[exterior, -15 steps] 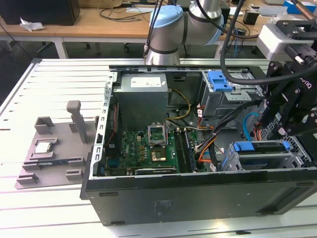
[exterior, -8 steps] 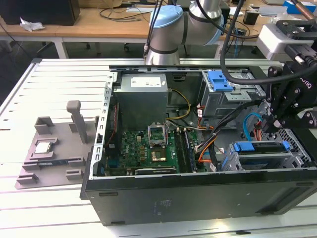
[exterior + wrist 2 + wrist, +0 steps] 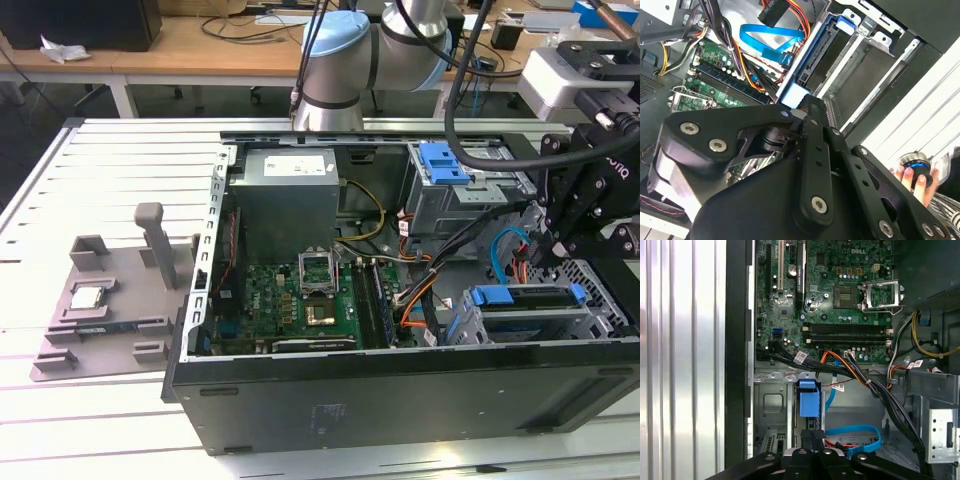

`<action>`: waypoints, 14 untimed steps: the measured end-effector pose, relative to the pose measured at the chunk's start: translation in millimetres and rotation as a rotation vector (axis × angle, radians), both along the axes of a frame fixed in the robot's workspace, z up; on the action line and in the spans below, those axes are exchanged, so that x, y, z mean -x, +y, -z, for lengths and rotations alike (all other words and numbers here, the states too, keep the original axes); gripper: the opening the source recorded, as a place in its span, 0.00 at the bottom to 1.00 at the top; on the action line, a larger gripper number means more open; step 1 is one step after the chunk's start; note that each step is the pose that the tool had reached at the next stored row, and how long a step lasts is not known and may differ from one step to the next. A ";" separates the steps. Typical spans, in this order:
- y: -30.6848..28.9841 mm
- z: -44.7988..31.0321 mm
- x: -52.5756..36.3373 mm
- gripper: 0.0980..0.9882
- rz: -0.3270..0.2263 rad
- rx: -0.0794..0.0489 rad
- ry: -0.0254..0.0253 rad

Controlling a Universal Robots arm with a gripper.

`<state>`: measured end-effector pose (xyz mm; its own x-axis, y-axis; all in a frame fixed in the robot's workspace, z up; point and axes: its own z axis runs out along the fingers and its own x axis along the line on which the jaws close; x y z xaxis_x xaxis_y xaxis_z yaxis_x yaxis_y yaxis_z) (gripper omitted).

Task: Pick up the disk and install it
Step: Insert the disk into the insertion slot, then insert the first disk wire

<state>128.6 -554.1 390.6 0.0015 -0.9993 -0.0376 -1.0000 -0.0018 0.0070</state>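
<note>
Inside the open computer case (image 3: 300,395) on the bench (image 3: 100,180), the disk (image 3: 528,297), edged with blue rails, sat in the drive bay at the exterior view's right, apparently part-way seated. The gripper (image 3: 585,225) hovered just above it; the jaws were shut, not pinching the disk. Risk seemed to lie in the loose blue cable (image 3: 852,432) and orange wires (image 3: 847,371) close by: a tilted push might have jammed the rails or snagged them. A person's hand (image 3: 914,176) rested on a control outside the case.
</note>
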 end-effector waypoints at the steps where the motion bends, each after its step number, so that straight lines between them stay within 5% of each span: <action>1: 0.0 0.1 0.0 0.01 0.000 0.000 0.0000; 6: 0.4 0.3 -0.6 0.01 0.000 0.000 0.0000; 8: 13.9 1.3 -9.9 0.01 0.000 0.009 0.0000; 14: 31.0 7.4 -28.0 0.01 0.000 0.019 0.0002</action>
